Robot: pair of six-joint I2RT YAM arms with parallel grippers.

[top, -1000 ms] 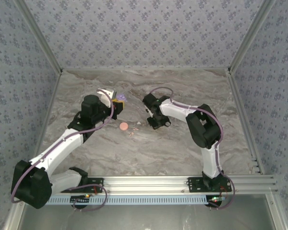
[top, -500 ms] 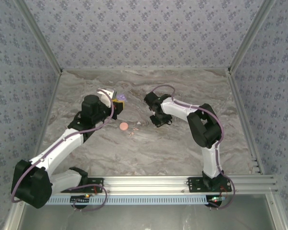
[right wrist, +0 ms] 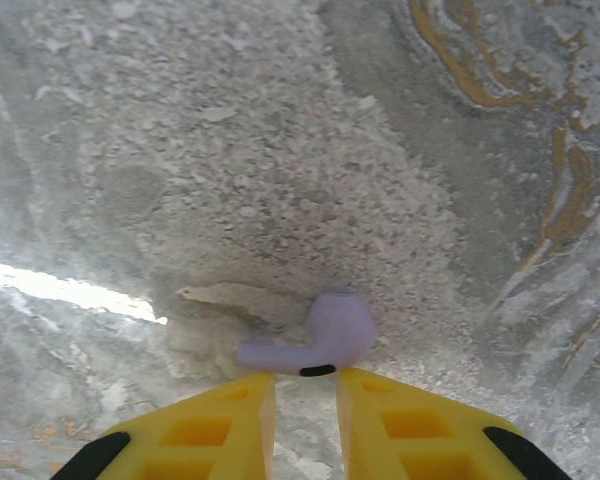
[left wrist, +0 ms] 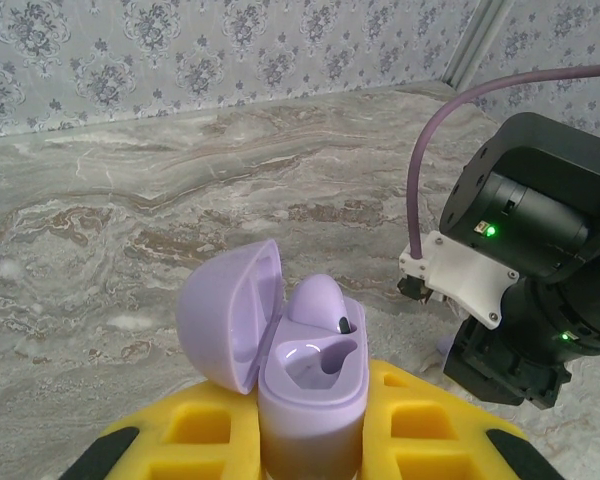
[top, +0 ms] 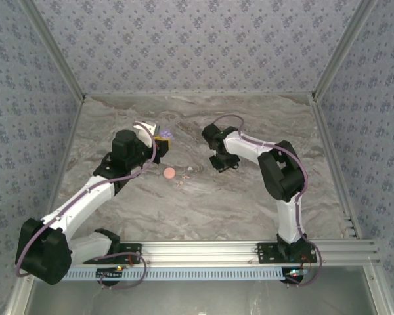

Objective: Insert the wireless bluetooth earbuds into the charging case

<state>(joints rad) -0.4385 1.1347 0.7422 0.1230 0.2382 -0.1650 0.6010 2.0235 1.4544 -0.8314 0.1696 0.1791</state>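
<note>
Lavender charging case [left wrist: 310, 400], base cut off

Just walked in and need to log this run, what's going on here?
The left hand grips an open lavender charging case with one earbud already sitting in it. The right hand, slightly open, hovers low over the marble table just behind a second lavender earbud lying there, not gripped. A salmon-pink disc lies between the arms.

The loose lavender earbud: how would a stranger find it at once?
On the marble table, look just ahead of the yellow jaws of the right arm. The earbud lies there, lavender with a short stem; its twin sits inside the open case.
</note>
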